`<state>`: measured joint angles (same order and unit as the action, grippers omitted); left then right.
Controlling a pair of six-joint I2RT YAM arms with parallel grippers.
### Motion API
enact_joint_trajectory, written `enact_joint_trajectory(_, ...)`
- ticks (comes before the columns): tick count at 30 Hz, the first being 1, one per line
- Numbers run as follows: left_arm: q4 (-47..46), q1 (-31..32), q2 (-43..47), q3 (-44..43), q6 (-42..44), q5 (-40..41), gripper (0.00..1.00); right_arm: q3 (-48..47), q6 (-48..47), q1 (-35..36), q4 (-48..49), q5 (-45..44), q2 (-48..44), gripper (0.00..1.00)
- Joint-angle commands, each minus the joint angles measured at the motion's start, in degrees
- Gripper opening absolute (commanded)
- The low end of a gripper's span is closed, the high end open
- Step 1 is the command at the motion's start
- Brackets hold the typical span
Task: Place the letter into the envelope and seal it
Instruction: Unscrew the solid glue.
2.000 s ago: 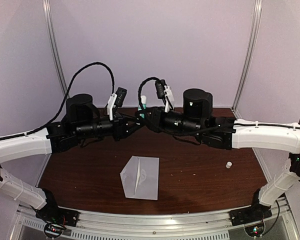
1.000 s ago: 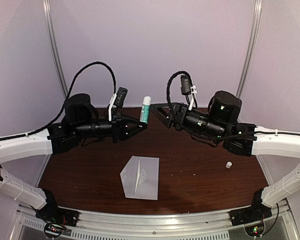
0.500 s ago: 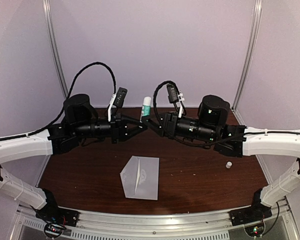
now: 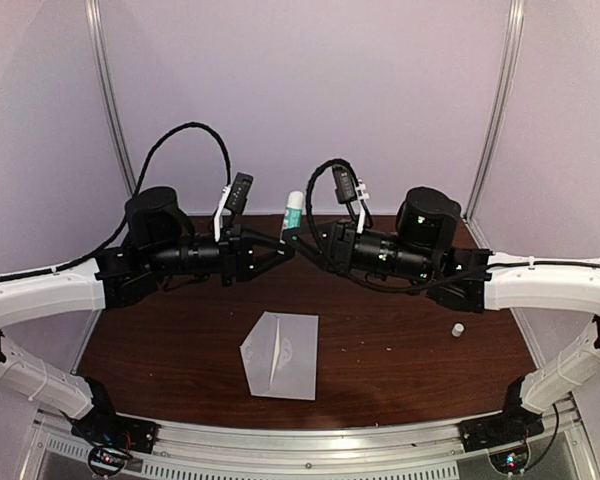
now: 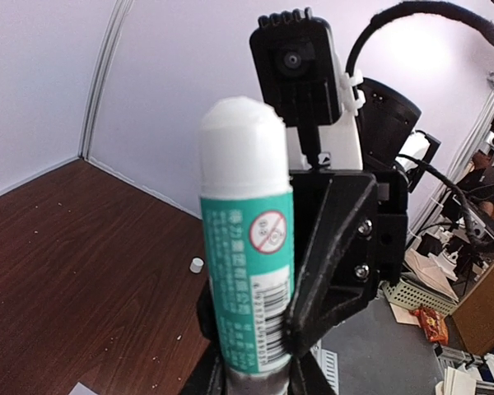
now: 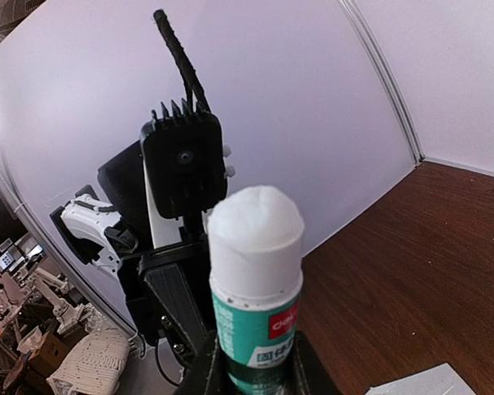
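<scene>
glue stick (image 5: 247, 271): green label, barcode, red prohibition icon, red logo unreadable | left gripper (image 4: 284, 250), right gripper (image 4: 299, 239): both clamped on it, midair | envelope (image 4: 292, 358): flat on table (image 4: 160, 350), flap open

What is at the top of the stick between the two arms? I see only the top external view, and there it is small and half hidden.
Observer: The left wrist view shows the glue stick without a cap: a rounded mass of white glue stands bare at its top.
Operator: Do the right jaws grip it also?
Observer: In the right wrist view they flank its lower body closely on both sides; whether they press, I cannot tell.
Operator: And the left jaws?
Observer: The left wrist view shows the stick upright between them, its barcode facing that camera.
</scene>
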<state>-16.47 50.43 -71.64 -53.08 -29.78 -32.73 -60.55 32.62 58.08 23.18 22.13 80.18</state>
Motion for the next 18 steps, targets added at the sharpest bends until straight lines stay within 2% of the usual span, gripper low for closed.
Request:
enact_joint_trajectory(1, -1.2, -0.1, 1.4, -0.3, 0.8, -0.3, 0.25, 0.3, 1.1, -1.1, 3.2, 0.9, -0.8, 0.04)
enact_joint_trajectory(4, 1.6, -0.1, 2.7, -0.2, 1.7, 2.0, 0.54, 1.6, 0.8, -2.4, 2.1, 0.4, -2.0, 0.01)
enact_joint_trajectory(7, 3.8, -0.4, 4.1, -0.5, 1.9, 3.8, 0.7, 2.4, -0.7, -3.6, -0.7, 0.7, -3.0, 0.0)
enact_joint_trajectory(11, 4.9, -0.9, 3.9, -2.7, 0.8, 4.2, 0.76, 1.3, -5.1, -4.0, -6.0, 4.3, -2.9, 0.0)
enact_joint_trajectory(18, 5.5, -1.0, -0.5, -7.3, -3.2, 4.2, 0.76, 0.4, -8.8, -3.3, -10.6, 11.5, -2.1, 0.0)
